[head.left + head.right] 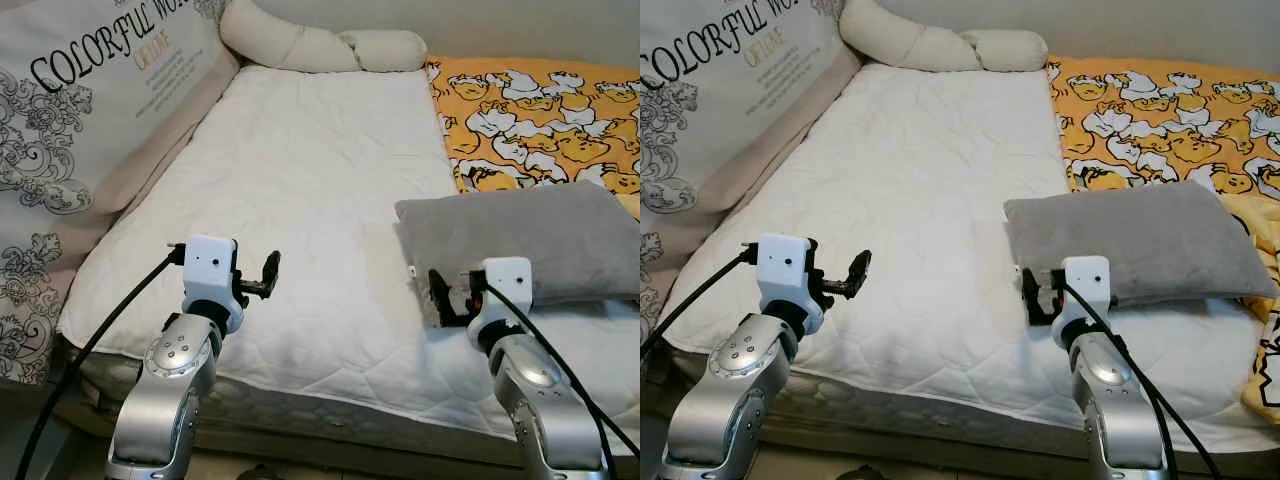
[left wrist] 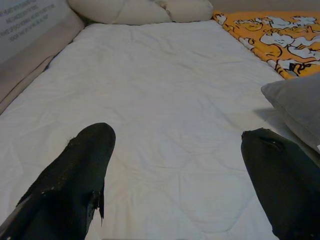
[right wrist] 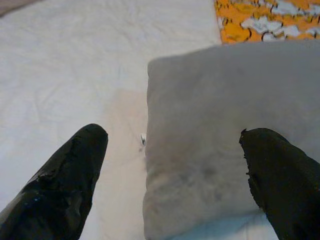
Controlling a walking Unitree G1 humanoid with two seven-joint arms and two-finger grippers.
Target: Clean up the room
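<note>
A wide white quilted mattress pad (image 1: 300, 190) stretches across the bed, running from the near edge up to the wall. Along the robot's left stands a big printed cushion panel (image 1: 70, 110) with black lettering and grey scrollwork. On the right side lies an orange blanket (image 1: 540, 110) covered in cartoon ducks. At the head of the bed, a long cream bolster (image 1: 320, 45) curls against the wall.

And here is the grey pillow (image 1: 530, 240), lying flat on the right half of the bed, its far edge over the orange blanket and its near corner on the white pad.

The right gripper (image 3: 172, 175) hovers right at that pillow's near left corner, fingers spread wide, one black finger (image 3: 65, 180) over the white pad, the other over the grey fabric. Nothing is between them but the pillow's corner below.

The left gripper (image 2: 175, 175) hangs above bare white pad near the front edge, fingers spread wide too, holding nothing, well apart from the pillow.
</note>
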